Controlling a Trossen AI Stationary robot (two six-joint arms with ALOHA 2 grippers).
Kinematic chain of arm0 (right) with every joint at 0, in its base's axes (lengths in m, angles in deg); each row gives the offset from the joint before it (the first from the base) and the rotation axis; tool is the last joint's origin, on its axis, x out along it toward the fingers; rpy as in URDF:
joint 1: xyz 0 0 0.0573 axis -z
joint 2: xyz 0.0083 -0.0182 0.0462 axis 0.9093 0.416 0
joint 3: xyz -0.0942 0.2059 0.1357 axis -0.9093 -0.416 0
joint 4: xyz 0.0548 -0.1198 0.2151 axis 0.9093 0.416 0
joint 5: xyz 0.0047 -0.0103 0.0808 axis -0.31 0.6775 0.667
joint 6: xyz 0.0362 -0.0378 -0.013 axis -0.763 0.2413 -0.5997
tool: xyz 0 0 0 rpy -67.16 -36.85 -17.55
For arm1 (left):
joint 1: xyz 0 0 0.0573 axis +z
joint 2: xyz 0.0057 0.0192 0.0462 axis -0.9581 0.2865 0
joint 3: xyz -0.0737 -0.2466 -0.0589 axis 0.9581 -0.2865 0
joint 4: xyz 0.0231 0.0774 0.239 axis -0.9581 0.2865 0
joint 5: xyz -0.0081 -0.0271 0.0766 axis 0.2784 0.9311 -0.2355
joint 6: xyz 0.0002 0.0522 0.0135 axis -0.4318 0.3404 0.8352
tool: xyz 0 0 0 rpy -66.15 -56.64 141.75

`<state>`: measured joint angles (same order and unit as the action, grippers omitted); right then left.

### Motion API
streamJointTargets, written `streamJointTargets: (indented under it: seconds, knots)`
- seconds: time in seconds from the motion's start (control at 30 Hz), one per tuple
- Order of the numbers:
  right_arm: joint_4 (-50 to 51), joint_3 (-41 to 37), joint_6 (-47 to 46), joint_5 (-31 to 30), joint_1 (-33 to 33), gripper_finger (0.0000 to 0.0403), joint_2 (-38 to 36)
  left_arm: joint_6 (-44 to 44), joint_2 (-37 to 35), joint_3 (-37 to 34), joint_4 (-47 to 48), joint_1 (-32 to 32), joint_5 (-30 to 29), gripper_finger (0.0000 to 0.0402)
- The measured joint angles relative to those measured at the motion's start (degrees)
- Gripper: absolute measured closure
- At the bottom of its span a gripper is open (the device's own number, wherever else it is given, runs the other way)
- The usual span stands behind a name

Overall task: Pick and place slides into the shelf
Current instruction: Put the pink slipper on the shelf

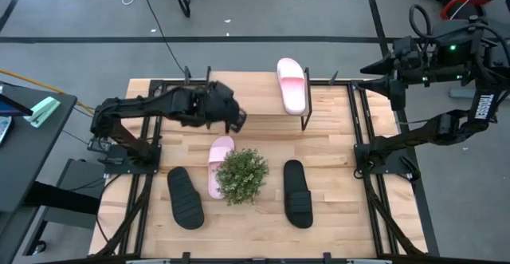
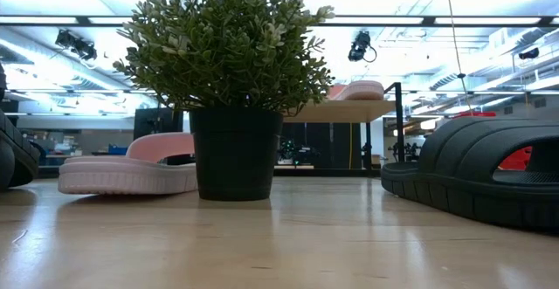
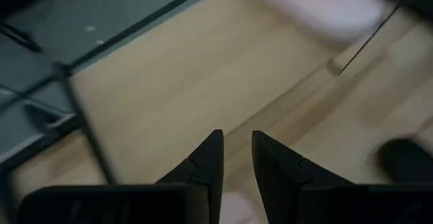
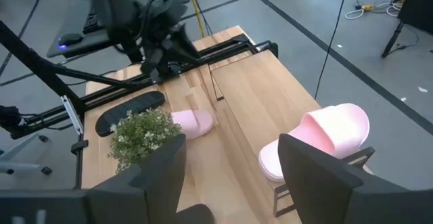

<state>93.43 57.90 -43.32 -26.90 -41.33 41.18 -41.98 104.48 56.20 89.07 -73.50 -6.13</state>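
So one pink slide (image 1: 292, 85) sits on the shelf (image 1: 263, 96), and my left gripper (image 1: 237, 121), fingers nearly together and empty, must drop toward six o'clock onto the second pink slide (image 1: 218, 165)

Two slides pale pink (image 1: 292, 84) (image 1: 218, 164), two black (image 1: 184, 198) (image 1: 297, 193); plant (image 1: 241, 175) green, black pot (image 2: 236, 153); counter (image 1: 335, 148) light wood.

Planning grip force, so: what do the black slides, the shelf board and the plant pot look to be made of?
Black slides: likely moulded foam or rubber; matte, ribbed sole edge in the low view. Shelf board: light wood, smooth, on thin black metal legs. Plant pot: probably plastic; plain, dark, matte.
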Motion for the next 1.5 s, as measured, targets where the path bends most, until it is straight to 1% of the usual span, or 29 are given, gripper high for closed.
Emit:
streamJointTargets:
  seconds: [0.1,0.23,0.33,0.4,0.5,0.6,0.7,0.83,0.93,1.03,1.13,1.2,1.27,1.37,1.5]
  knots:
    - [0.00,0.00,-1.36,0.00,0.01,0.0163,0.02,-0.91,-0.24,-1.35,2.64,-2.93,-2.52,0.0323]
    - [0.00,0.00,-4.03,-0.02,0.01,0.0163,0.15,-4.27,-3.22,-8.76,2.21,-5.68,-3.02,0.0332]
    - [-0.01,0.00,-5.41,-0.45,0.01,0.0163,0.33,-9.94,-7.31,-17.13,1.69,-7.14,-3.17,0.0340]
    - [0.00,0.00,-6.18,-0.72,-0.01,0.0163,0.48,-12.53,-10.92,-22.85,-1.48,-7.72,-3.16,0.0346]
    - [-0.02,0.00,-7.15,-2.34,-0.01,0.0163,0.74,-13.14,-17.46,-29.95,-6.28,-8.45,-2.61,0.0356]
    - [-0.02,0.00,-7.70,-2.72,0.01,0.0163,1.37,-12.91,-23.87,-36.94,-9.71,-8.76,-1.63,0.0364]
    - [-0.02,0.00,-8.32,-2.71,0.01,0.0163,1.93,-12.65,-30.14,-43.74,-14.90,-8.76,0.77,0.0371]
    - [-0.01,0.00,-8.30,-3.05,0.00,0.0163,2.34,-11.23,-36.60,-52.87,-21.66,-8.73,5.84,0.0374]
    - [-0.02,0.00,-8.32,-3.06,0.01,0.0163,2.49,-9.72,-40.06,-59.15,-27.72,-8.73,10.48,0.0372]
    - [0.00,0.00,-8.36,-3.06,-0.01,0.0163,2.43,-8.30,-41.67,-64.67,-33.97,-8.71,14.85,0.0369]
    - [0.00,0.00,-8.91,-3.68,0.01,0.0163,2.43,-8.11,-41.82,-68.55,-37.85,-8.71,17.93,0.0366]
    - [-0.02,0.00,-9.32,-3.71,-0.01,0.0163,2.43,-6.37,-41.81,-70.39,-39.14,-8.71,19.65,0.0366]
    - [0.00,0.00,-9.82,-3.69,-0.01,0.0163,2.43,-3.40,-41.77,-71.74,-41.28,-8.71,21.26,0.0366]
    - [0.00,0.00,-9.89,-3.69,-0.01,0.0163,2.43,3.14,-41.77,-72.41,-41.51,-8.71,23.67,0.0367]
    - [0.00,0.00,-10.38,-3.69,0.01,0.0163,2.43,9.86,-41.79,-72.41,-41.75,-8.73,24.29,0.0360]
